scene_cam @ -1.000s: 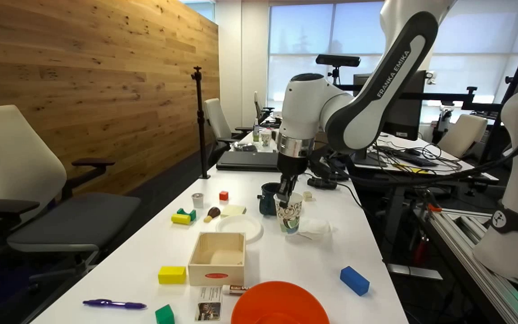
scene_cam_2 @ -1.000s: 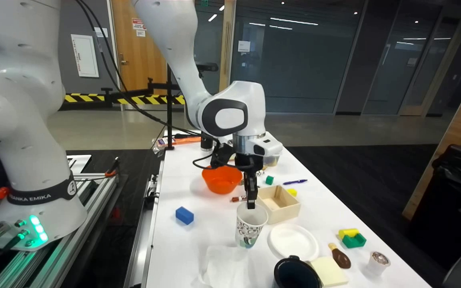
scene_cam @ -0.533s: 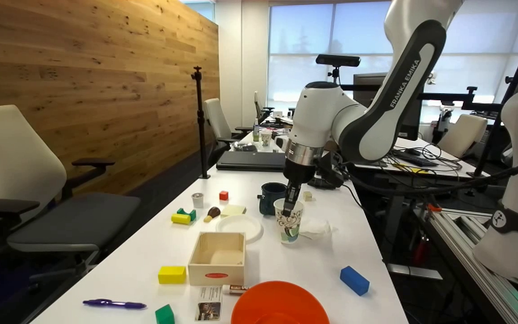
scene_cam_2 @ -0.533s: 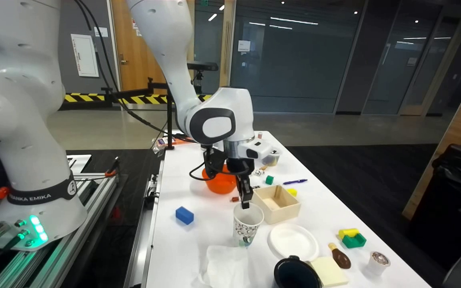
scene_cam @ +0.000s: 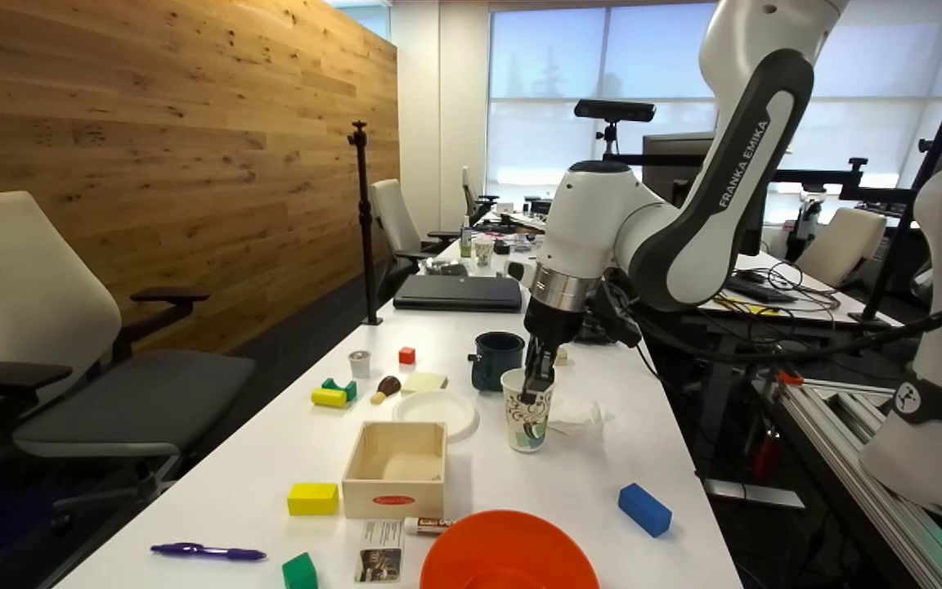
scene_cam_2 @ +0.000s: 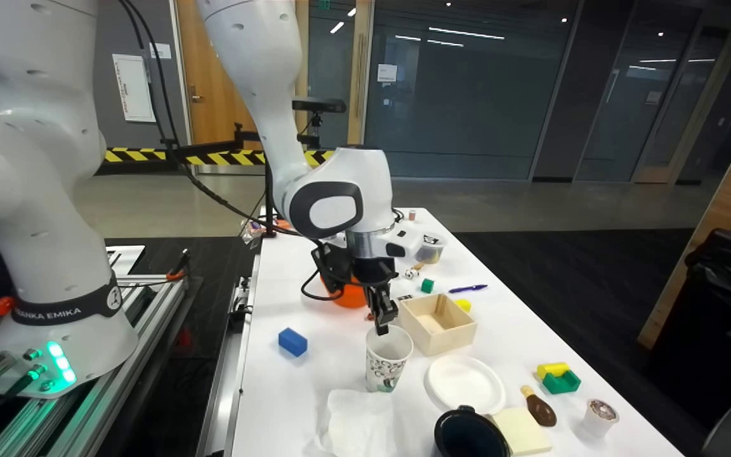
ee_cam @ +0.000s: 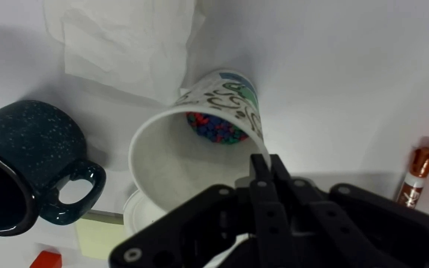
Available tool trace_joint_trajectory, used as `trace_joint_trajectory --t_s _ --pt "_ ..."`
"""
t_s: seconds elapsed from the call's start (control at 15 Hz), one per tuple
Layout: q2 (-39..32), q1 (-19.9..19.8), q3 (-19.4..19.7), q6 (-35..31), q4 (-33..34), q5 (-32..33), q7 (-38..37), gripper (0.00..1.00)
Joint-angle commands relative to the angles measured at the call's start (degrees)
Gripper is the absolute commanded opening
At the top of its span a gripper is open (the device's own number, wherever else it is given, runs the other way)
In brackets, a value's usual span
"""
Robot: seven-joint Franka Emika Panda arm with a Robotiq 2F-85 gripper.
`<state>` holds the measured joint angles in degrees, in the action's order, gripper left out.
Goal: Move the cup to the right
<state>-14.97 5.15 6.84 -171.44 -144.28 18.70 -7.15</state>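
The cup [scene_cam: 525,429] is whitish with a dark swirl print and green and blue near its base. It also shows in an exterior view [scene_cam_2: 386,368] and in the wrist view [ee_cam: 218,93], where small red, blue and green pieces lie at its bottom. My gripper [ee_cam: 267,160] is shut on the cup's rim, one finger inside and one outside. The gripper also shows in both exterior views [scene_cam: 534,394] [scene_cam_2: 382,327], at the cup's top edge. The cup stands about upright, slightly tilted. I cannot tell whether its base touches the table.
A dark mug [ee_cam: 32,145] and a white napkin [scene_cam_2: 362,422] are close to the cup. A white plate [scene_cam_2: 465,384], a wooden box [scene_cam: 396,474], an orange bowl [scene_cam: 510,556] and a blue block [scene_cam: 644,510] are also on the table.
The arm and the held cup have moved down a little and slightly toward the side of the orange bowl. The gripper has tilted more. It stays shut on the rim.
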Motion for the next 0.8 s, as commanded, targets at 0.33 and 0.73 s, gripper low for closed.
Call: trace_joint_trajectory --t_s 0.33,0.73 --pt "1.67 -3.18 -4.09 0.41 -1.69 -5.23 7.3 0.71" --pt "8.91 0.57 -3.36 12.97 -0.27 -7.76 -1.78 1.0"
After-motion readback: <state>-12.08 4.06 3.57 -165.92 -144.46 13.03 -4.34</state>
